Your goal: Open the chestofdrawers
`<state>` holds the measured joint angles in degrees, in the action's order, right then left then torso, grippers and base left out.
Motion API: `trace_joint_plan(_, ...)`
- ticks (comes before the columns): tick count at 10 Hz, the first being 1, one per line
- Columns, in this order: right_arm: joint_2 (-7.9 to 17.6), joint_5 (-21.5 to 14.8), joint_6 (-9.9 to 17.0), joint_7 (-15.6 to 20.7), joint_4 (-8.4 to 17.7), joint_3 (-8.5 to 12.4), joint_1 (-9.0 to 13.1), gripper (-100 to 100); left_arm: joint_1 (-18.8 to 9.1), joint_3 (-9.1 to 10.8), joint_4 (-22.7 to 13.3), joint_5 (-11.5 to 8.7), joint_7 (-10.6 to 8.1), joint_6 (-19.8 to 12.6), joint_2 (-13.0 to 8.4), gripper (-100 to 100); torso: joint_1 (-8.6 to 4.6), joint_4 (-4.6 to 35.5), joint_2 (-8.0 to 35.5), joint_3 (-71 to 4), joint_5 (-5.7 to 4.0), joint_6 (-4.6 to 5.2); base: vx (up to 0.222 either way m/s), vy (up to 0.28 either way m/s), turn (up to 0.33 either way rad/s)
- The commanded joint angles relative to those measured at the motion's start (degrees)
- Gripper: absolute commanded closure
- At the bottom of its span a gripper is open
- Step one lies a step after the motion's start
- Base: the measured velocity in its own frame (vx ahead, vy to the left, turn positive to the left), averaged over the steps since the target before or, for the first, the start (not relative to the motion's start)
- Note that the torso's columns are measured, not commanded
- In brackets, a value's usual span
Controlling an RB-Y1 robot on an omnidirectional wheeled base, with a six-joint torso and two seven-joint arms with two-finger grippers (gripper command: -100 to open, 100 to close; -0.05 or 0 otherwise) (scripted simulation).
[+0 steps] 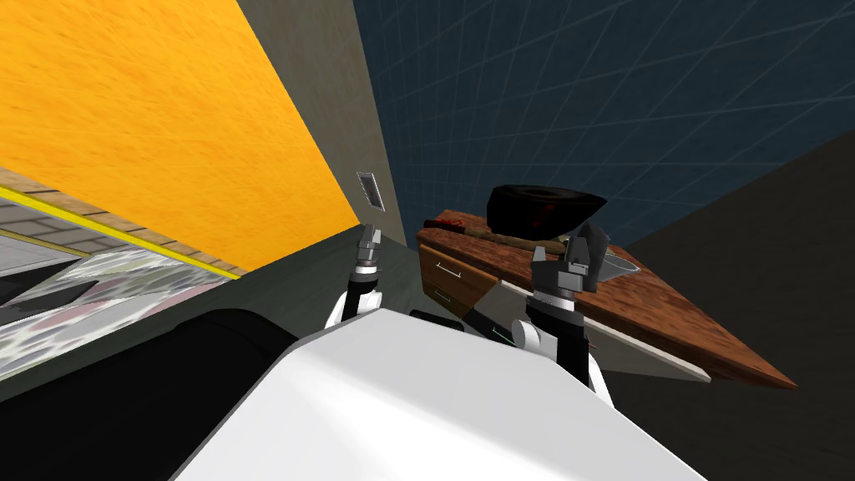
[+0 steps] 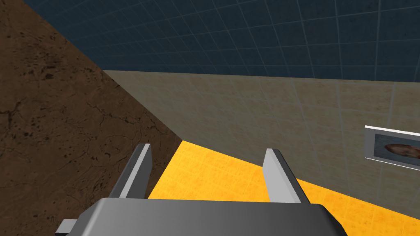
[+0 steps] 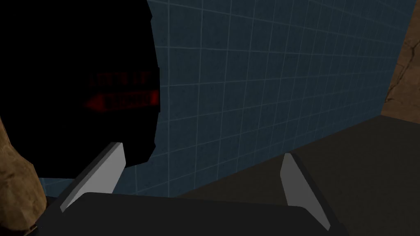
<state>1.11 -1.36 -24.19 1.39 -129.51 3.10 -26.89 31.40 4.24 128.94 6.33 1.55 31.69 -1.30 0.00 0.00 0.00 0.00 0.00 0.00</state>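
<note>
The reach is the step in hand; no drawer is gripped or pulled out yet. In the head view the chest of drawers [image 1: 466, 280] stands at about 1 o'clock from me, against the blue tiled wall. Its brown top runs away towards 4 o'clock and its drawer fronts face me. Two pale bar handles show on those fronts, an upper handle [image 1: 447, 269] and a lower handle [image 1: 440, 295].

The right gripper [image 1: 589, 242] is released, its fingers spread wide. It hovers over the chest's top, just beside a black object [image 1: 543, 209] with a red marking that sits there. From this gripper the upper handle lies at roughly 9 o'clock and well apart, so it is too high and off to one side for a grasp.

The left gripper [image 1: 368, 234] is held up at about 11 o'clock, also released and holding nothing.

As I judge it, the next move calls for bringing the right gripper down off the top and round to the drawer front. It should keep clear of the black object. Then the spread fingers must straddle one handle bar before they close and pull straight back.
</note>
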Motion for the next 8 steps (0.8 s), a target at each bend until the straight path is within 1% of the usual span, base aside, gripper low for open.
trace_joint_plan(1, 0.0, 0.0, 0.0, 0.0, 0.0, 0.0, 0.0, 0, 0.0, 0.00, 0.0, 0.0, 0.00, 0.0, 0.0, 0, 0.00, 2.3, 2.3, -4.7, 0.00, 0.00, 0.000, 0.000, 0.000)
trace_joint_plan(3, 0.0, 0.0, 0.0, 0.0, 0.0, 0.0, 0.0, 0, 0.0, 0.00, 0.0, 0.0, 0.00, 0.0, 0.0, 0, 0.00, 10.1, 10.0, -20.1, 0.00, 0.00, 0.000, 0.000, 0.000)
trace_joint_plan(8, 0.0, 0.0, 0.0, 0.0, 0.0, 0.0, 0.0, 0, 0.0, 0.00, 0.0, 0.0, 0.00, 0.0, 0.0, 0, 0.00, 31.1, 31.2, -62.3, 0.00, 0.00, 0.000, 0.000, 0.000)
